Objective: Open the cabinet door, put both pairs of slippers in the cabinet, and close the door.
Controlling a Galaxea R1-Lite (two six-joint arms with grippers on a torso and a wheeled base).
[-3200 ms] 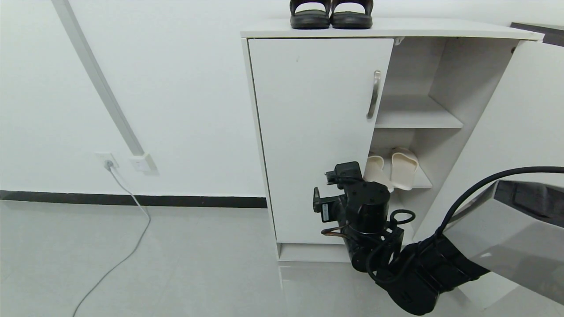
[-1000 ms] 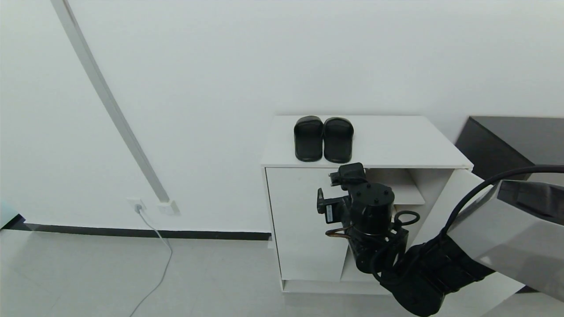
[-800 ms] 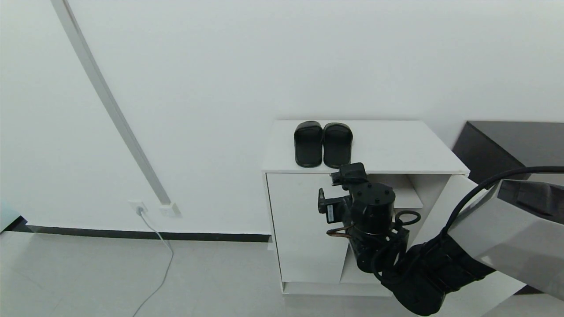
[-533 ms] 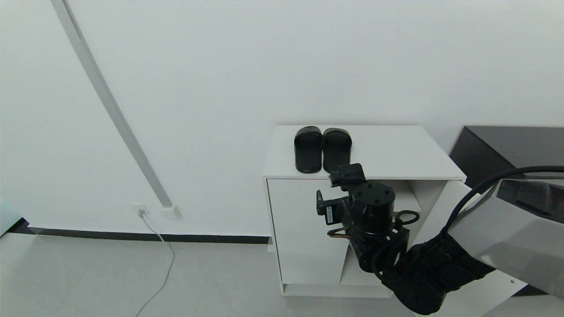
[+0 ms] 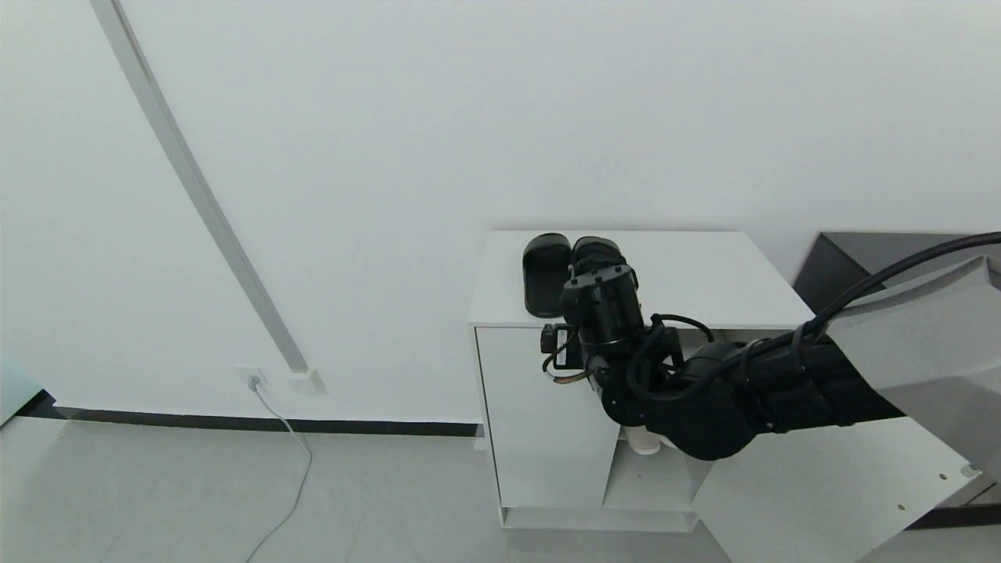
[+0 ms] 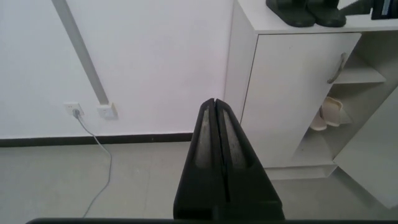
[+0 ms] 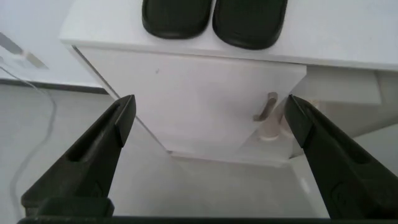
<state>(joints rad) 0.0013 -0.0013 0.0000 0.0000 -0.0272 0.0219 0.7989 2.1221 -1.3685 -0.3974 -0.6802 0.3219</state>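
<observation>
While the right gripper (image 7: 210, 102) hangs with its fingers spread wide just in front of the cabinet's (image 5: 704, 274) upper front edge, the pair of black slippers (image 7: 249, 22) lies straight ahead of it and slightly higher, on the cabinet top near the front edge and toward the left corner. Both slippers lie side by side, touching or nearly so, with their long axes running front to back, and the gap between them lines up with the middle of the spread fingers. The right arm is clearly the nearer one. The left gripper (image 6: 214, 109) is pressed together and empty, well apart from the cabinet, out over the floor. Count: two black slippers on top; two cream slippers (image 6: 329, 112) on a lower shelf inside; two doors, the left door (image 5: 539, 422) shut and the right door (image 5: 821, 493) swung open.
</observation>
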